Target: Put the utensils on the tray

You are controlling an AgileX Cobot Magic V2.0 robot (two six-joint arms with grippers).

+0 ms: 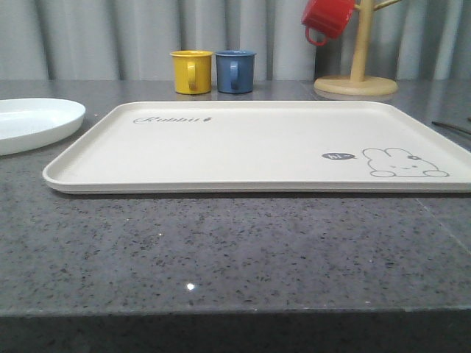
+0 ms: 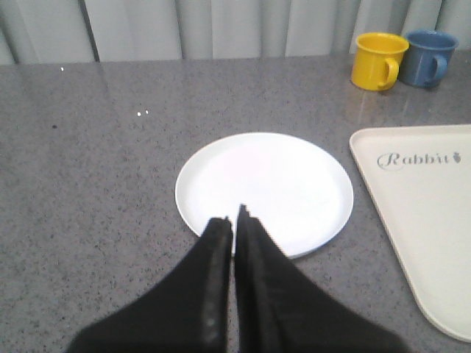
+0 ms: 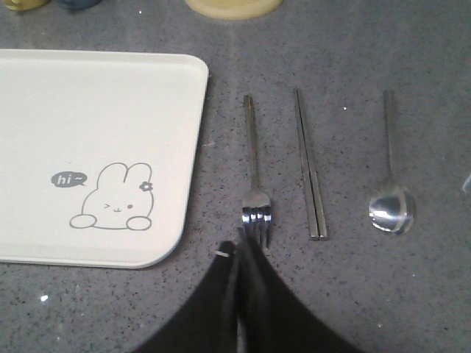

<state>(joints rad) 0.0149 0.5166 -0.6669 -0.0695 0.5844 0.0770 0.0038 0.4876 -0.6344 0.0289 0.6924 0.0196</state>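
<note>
The cream tray (image 1: 257,147) with the rabbit drawing lies bare in the middle of the grey table. To its left sits the round white plate (image 2: 272,184), with nothing on it. My left gripper (image 2: 232,216) is shut and holds nothing, its tips over the plate's rim. On the table right of the tray (image 3: 88,147) lie, side by side, the fork (image 3: 254,169), the chopsticks (image 3: 309,169) and the spoon (image 3: 390,198). My right gripper (image 3: 237,245) is shut and holds nothing, its tips just short of the fork's tines.
A yellow mug (image 1: 192,71) and a blue mug (image 1: 235,71) stand behind the tray. A red mug (image 1: 327,18) hangs on a wooden mug tree (image 1: 357,73) at the back right. A grey curtain closes the back.
</note>
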